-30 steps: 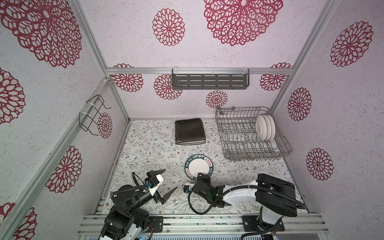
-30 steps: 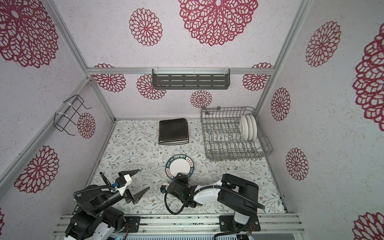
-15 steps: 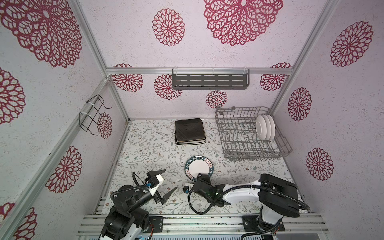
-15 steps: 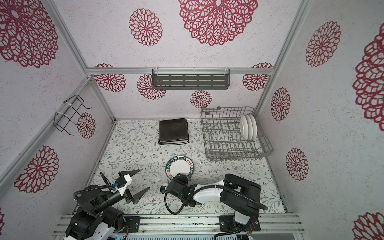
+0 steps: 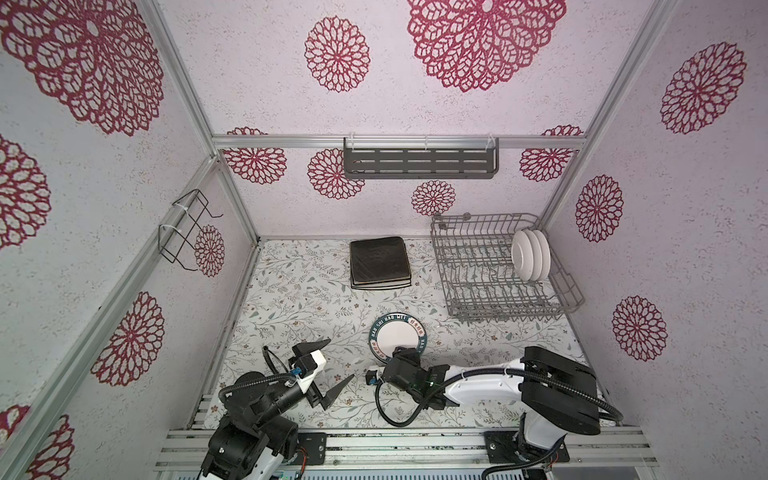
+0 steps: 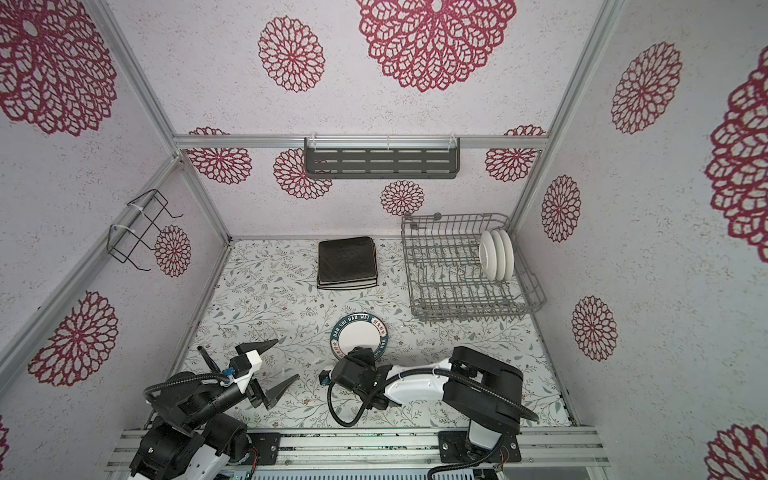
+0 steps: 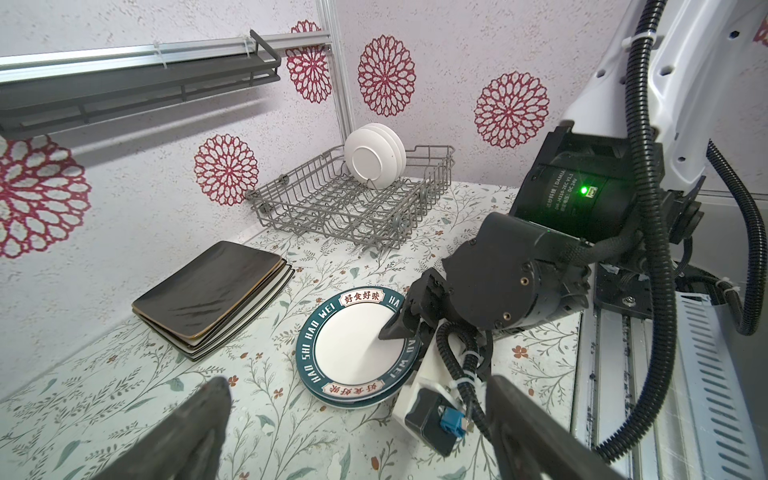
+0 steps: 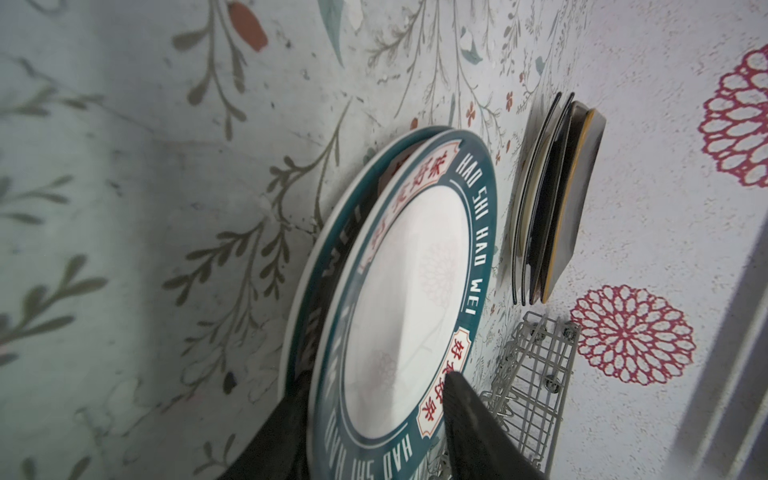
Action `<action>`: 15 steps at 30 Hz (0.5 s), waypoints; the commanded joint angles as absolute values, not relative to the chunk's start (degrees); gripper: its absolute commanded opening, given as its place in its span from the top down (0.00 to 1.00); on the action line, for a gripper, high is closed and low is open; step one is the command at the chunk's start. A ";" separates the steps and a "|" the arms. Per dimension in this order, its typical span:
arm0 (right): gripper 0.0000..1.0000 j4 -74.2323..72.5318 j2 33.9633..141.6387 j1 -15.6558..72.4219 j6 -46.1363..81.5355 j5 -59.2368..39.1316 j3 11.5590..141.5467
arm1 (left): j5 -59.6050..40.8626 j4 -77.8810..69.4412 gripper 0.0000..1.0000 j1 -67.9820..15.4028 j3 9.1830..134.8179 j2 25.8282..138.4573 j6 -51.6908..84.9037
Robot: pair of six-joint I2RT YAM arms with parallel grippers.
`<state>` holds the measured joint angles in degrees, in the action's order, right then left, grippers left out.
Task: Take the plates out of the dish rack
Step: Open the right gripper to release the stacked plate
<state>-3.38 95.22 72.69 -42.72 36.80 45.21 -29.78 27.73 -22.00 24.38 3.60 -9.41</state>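
My right gripper has just started parting astride the top printed plate near the front edge of the table, its hold I cannot tell; left gripper gapes empty; three white plates remain racked.

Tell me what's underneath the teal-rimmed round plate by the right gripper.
A second teal-rimmed plate lies under the top plate, slightly offset, with the floral tabletop below. Only part of its rim shows. Its face is covered, so anything between or beneath cannot be seen.
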 commanded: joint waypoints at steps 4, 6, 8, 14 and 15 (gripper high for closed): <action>0.42 2.41 92.95 71.83 -40.69 32.78 46.76 | -30.14 26.55 0.03 -22.39 23.73 2.61 -10.04; 0.40 2.97 92.74 71.47 -40.45 32.19 47.10 | -30.22 26.62 0.03 -22.38 23.74 2.66 -10.03; 0.38 3.71 92.65 71.21 -40.34 31.81 47.47 | -30.17 26.54 0.03 -22.38 23.75 2.64 -10.05; 0.35 5.99 91.50 70.77 -40.15 30.83 48.15 | -30.12 26.54 0.03 -22.37 23.80 2.53 -10.10; 0.35 6.33 91.29 70.63 -40.09 30.79 48.29 | -30.14 26.54 0.03 -22.35 23.73 2.55 -10.11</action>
